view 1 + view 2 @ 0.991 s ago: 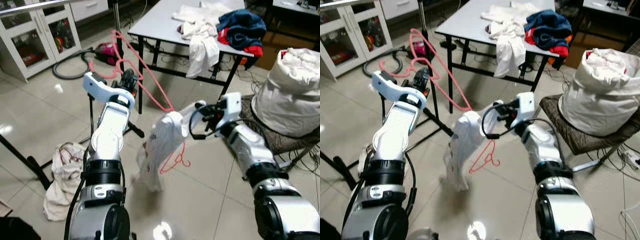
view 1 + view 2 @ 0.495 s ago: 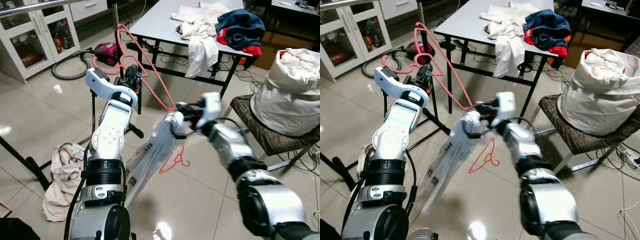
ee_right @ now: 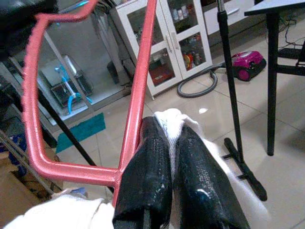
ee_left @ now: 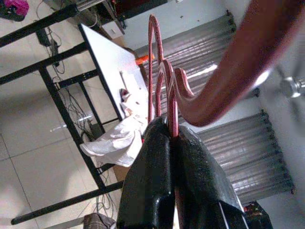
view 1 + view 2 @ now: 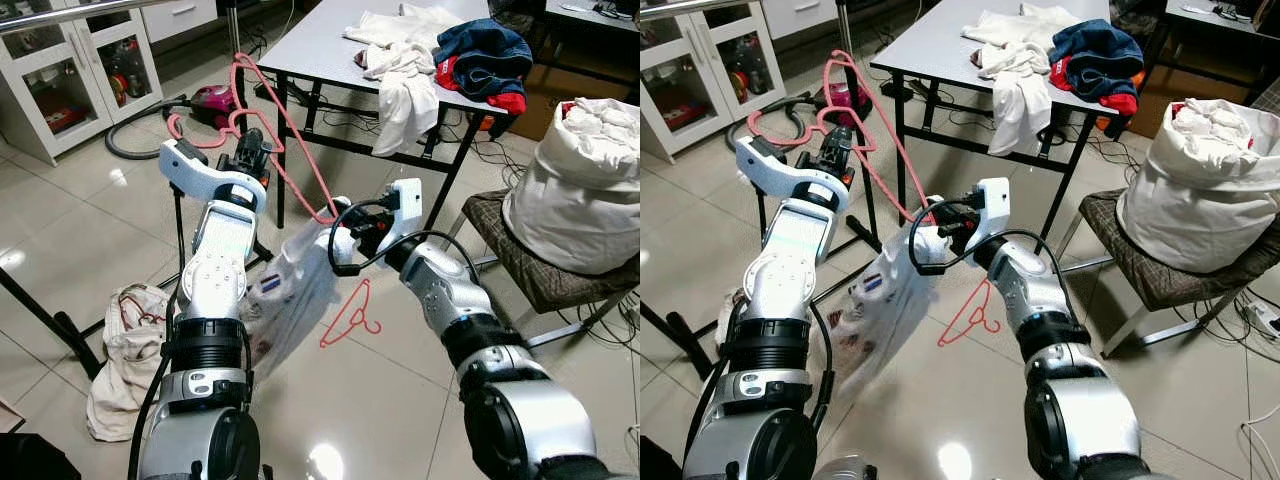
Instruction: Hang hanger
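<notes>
A pink hanger (image 5: 296, 150) slants from upper left to lower right in front of me. My left gripper (image 5: 252, 145) is shut on its thin wires below the hook (image 4: 164, 90). The hanger's low corner is at the top edge of a white garment (image 5: 295, 295) with printed labels, which hangs off to the lower left. My right gripper (image 5: 345, 238) is shut on that garment's top edge, right beside the hanger's bar (image 3: 139, 95). White cloth (image 3: 172, 121) shows pinched between the right fingers. A second red hanger (image 5: 350, 322) lies on the floor below.
A black rack pole (image 5: 232, 35) stands behind the left gripper. The grey table (image 5: 320, 50) with heaped clothes is just beyond. A chair with a stuffed white bag (image 5: 590, 180) stands at right. Crumpled cloth (image 5: 125, 350) lies on the tiles at left; a vacuum (image 5: 212, 100) and a cabinet (image 5: 60, 80) stand far left.
The garment has swung from hanging straight down out to the lower left. My right gripper has shifted slightly left and up with it. The left gripper has held the hanger in place.
</notes>
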Robot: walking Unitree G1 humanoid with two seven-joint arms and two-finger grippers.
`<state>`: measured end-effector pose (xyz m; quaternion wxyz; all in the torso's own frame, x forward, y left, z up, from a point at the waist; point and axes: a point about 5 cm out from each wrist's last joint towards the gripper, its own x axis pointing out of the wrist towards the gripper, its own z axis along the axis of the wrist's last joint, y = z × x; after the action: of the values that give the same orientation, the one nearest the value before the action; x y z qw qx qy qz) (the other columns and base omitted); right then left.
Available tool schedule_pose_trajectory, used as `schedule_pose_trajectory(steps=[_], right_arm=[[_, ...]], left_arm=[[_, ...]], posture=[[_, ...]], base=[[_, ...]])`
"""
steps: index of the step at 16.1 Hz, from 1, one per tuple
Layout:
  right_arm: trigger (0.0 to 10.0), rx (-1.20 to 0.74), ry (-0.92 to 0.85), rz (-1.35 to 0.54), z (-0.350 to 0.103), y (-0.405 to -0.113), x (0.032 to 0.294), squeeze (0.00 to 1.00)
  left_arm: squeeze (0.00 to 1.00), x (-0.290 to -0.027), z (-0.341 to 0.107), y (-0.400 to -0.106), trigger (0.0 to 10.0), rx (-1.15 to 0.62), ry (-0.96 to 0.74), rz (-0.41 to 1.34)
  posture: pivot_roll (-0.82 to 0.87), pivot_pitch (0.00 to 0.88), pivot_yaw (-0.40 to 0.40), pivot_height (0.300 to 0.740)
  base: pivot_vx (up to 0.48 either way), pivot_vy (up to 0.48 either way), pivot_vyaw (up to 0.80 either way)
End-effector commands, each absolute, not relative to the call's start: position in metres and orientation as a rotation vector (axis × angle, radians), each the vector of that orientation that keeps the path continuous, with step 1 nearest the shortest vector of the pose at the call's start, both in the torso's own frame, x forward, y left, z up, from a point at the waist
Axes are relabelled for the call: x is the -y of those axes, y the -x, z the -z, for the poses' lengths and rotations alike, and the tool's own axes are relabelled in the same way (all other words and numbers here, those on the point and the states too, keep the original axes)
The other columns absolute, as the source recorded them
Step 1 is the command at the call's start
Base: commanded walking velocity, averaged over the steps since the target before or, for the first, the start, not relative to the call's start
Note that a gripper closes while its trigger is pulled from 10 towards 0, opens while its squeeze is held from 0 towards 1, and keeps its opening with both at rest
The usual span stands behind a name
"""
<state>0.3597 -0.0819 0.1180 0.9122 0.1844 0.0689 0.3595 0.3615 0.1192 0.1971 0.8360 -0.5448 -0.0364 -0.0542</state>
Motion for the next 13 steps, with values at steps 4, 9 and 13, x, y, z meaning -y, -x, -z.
schedule_pose_trajectory(steps=[4, 9, 13], right_arm=[[10.0, -0.195, -0.377, -0.724, -0.102, -0.352, 0.089, 0.0], [10.0, -0.273, -0.437, -0.69, -0.091, -0.346, 0.09, 0.0], [10.0, -0.276, -0.447, -0.693, -0.092, -0.346, 0.092, 0.0]], left_arm=[[0.0, -0.092, -0.197, -0.364, 10.0, 0.034, 1.219, 0.137], [0.0, -0.1, -0.202, -0.369, 10.0, 0.074, 1.203, 0.105], [0.0, -0.112, -0.21, -0.372, 10.0, 0.138, 1.154, 0.074]], posture=[[0.04, 0.0, -0.04, 0.74], [0.04, 0.0, -0.035, 0.74], [0.04, 0.0, -0.037, 0.74]], base=[[0.0, 0.0, 0.0], [0.0, 0.0, 0.0], [0.0, 0.0, 0.0]])
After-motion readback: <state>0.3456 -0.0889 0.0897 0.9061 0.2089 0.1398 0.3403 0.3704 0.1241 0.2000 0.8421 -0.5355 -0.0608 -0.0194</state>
